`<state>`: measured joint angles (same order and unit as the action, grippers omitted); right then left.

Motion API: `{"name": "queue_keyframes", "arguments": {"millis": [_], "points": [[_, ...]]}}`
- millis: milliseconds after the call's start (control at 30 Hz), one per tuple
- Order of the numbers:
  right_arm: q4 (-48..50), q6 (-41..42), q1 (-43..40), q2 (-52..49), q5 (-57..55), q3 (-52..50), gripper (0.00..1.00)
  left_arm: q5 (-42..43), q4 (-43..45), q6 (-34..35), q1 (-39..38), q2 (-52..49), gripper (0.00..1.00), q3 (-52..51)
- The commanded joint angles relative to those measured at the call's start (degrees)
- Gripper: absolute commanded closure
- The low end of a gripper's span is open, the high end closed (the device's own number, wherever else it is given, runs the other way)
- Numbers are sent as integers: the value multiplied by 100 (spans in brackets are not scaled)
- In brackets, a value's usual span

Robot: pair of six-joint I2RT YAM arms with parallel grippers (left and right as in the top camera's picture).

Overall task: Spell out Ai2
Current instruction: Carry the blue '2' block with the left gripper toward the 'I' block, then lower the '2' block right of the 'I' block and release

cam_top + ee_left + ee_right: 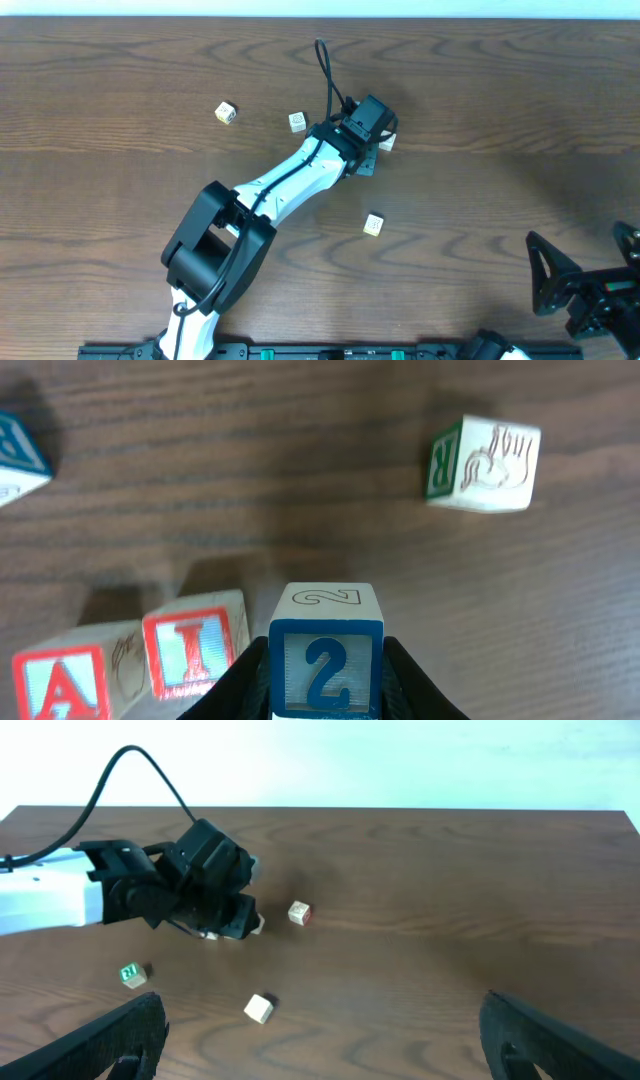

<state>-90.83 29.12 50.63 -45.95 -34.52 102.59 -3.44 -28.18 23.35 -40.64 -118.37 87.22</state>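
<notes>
My left gripper (pixel 326 685) is shut on a blue "2" block (pixel 326 660), with a black finger on each side. The "2" block sits just right of a red "I" block (pixel 195 650). A red "A" block (pixel 62 682) stands left of the "I", so the row reads A, I, 2. In the overhead view the left gripper (pixel 371 150) is at the table's upper middle and hides most of these blocks. A pale block edge (pixel 388 143) shows beside it. My right gripper (pixel 320 1045) is open and empty, near the front right corner (pixel 585 270).
A green "R" block (pixel 483 465) lies beyond the row to the right, and a blue "B" block (pixel 18 455) to the far left. Loose blocks lie on the table in the overhead view (pixel 226 112), (pixel 297 122), (pixel 374 224). The left arm (pixel 290 180) crosses the table diagonally.
</notes>
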Motion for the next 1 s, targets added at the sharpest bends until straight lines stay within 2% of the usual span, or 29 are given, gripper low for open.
{"name": "queue_keyframes", "arguments": {"millis": [0, 567, 967], "points": [[-9, 66, -85, 22, -87, 55, 1, -166, 63, 46, 85, -81, 94, -7], [118, 109, -85, 22, -168, 52, 1, 50, 245, 57, 173, -251, 94, -7], [127, 173, -85, 22, -170, 55, 1, 46, -11, 389, 162, -273, 94, -7]]}}
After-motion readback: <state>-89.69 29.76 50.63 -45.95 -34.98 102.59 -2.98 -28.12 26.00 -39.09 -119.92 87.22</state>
